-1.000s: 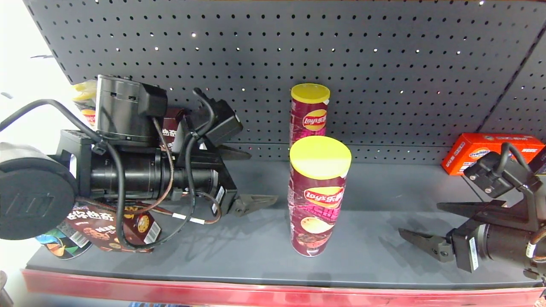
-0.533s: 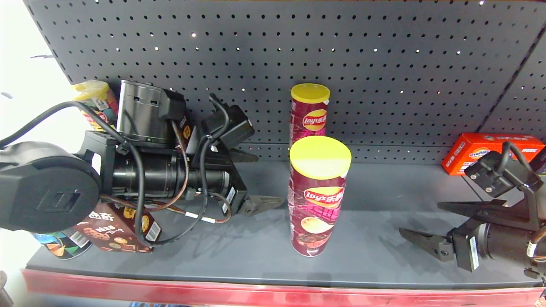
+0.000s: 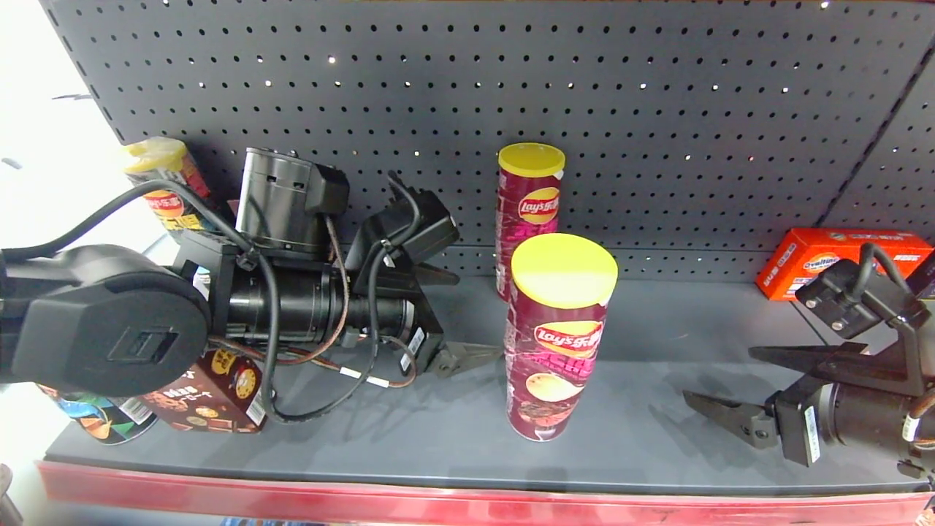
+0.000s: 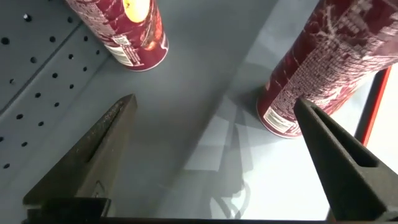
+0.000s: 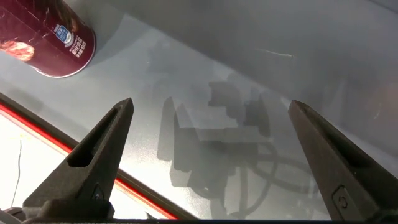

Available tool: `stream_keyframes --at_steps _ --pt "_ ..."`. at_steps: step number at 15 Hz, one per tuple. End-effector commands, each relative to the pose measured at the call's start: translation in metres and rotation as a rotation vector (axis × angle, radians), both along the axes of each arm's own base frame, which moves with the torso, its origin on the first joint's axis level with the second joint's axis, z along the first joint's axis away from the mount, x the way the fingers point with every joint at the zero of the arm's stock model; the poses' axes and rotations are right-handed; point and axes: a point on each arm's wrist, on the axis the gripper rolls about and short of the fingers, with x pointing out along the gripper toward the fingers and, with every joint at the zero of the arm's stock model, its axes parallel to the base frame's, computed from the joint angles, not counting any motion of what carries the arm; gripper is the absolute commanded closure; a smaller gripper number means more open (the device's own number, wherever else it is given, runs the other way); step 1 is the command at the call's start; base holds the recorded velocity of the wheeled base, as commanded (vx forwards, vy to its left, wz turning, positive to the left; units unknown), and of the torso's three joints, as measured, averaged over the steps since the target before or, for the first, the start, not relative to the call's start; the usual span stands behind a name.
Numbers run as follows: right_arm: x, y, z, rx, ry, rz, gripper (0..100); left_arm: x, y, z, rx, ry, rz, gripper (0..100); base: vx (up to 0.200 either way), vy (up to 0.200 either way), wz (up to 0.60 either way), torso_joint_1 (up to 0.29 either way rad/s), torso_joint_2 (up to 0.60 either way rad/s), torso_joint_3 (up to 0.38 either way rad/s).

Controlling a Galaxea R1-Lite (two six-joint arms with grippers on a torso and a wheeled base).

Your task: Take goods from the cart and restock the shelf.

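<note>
Two maroon chips cans with yellow lids stand mid-shelf: the front can and the back can by the pegboard. My left gripper is open just left of the front can, its near fingertip against the can's side. In the left wrist view the left gripper points between the back can and the front can. My right gripper is open and holds nothing, low over the shelf right of the front can. The right wrist view has the right gripper over bare shelf, with the front can off to one side.
An orange box lies at the shelf's back right. Under my left arm sit a brown cookie box and a dark can, with a yellow-lidded can behind. The red shelf lip runs along the front.
My left arm has moved right toward the front can, and the can has shifted slightly to the right. The right arm has not moved.
</note>
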Motion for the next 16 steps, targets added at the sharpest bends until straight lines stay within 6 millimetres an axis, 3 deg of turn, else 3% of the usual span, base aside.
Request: stream_keyframes --at_steps 1,11,16 --pt "0.0 0.0 0.001 0.001 -0.002 0.001 0 -0.002 0.001 0.0 0.0 0.001 -0.001 0 0.0 0.0 0.0 0.0 0.0 0.0" --pt "0.019 0.036 0.008 0.007 -0.01 0.11 0 -0.017 0.014 0.009 -0.013 -0.014 0.013 0 0.0 0.0 0.0 0.0 0.0 0.0" --pt "0.041 0.051 0.015 0.015 -0.023 0.11 0 -0.015 0.013 0.011 -0.018 -0.022 0.012 0 0.0 0.0 0.0 0.0 0.0 0.0"
